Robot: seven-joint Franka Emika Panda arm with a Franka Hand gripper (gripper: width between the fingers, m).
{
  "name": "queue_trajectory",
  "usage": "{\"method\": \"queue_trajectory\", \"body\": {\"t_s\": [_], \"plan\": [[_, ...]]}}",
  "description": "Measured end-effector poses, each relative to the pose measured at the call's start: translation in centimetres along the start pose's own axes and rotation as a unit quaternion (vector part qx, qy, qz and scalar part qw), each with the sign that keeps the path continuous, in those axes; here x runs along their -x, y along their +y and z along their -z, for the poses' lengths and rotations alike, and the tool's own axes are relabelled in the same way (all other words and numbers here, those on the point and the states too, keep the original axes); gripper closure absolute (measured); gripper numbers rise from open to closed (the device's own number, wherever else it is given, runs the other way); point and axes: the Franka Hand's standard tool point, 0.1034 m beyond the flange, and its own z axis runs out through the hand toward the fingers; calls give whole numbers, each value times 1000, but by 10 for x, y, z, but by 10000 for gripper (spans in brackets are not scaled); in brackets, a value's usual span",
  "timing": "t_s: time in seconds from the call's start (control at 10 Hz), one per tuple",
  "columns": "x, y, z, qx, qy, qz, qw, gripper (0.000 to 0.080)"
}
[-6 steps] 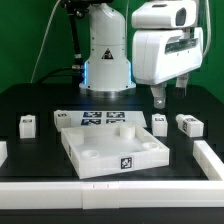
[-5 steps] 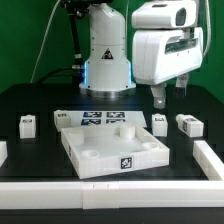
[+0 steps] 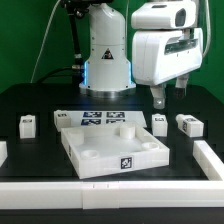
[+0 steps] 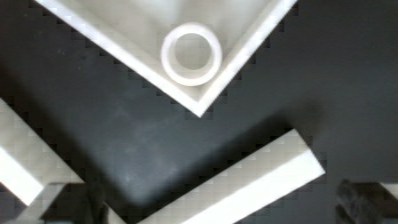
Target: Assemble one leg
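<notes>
Several small white legs with marker tags lie on the black table: two at the exterior view's left (image 3: 28, 123) (image 3: 61, 119) and two at its right (image 3: 159, 123) (image 3: 188, 124). My gripper (image 3: 168, 95) hangs open and empty well above the table by the right fence strip. In the wrist view a white fence strip (image 4: 258, 178) lies diagonally on the black table between my gripper's (image 4: 210, 205) two dark fingertips, apart from both. The large white square panel (image 3: 105, 150) lies in the middle; one corner with a round hole (image 4: 191, 52) shows in the wrist view.
The marker board (image 3: 98, 119) lies behind the panel. A white fence (image 3: 110, 190) runs along the front edge and up the right side (image 3: 208, 158). The robot base (image 3: 105, 55) stands at the back. A white strip (image 4: 22, 160) crosses the wrist view's edge.
</notes>
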Motion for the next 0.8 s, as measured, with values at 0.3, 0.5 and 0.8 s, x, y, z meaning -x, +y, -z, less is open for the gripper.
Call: {"method": "queue_trajectory", "body": {"t_s": [0.3,0.5,0.8], "plan": [[23,-12,-12,14,13,76,997,150],[45,-15,-18,18,9,150,988,150],[49,-13,-19,18,8,153,988,150]]}}
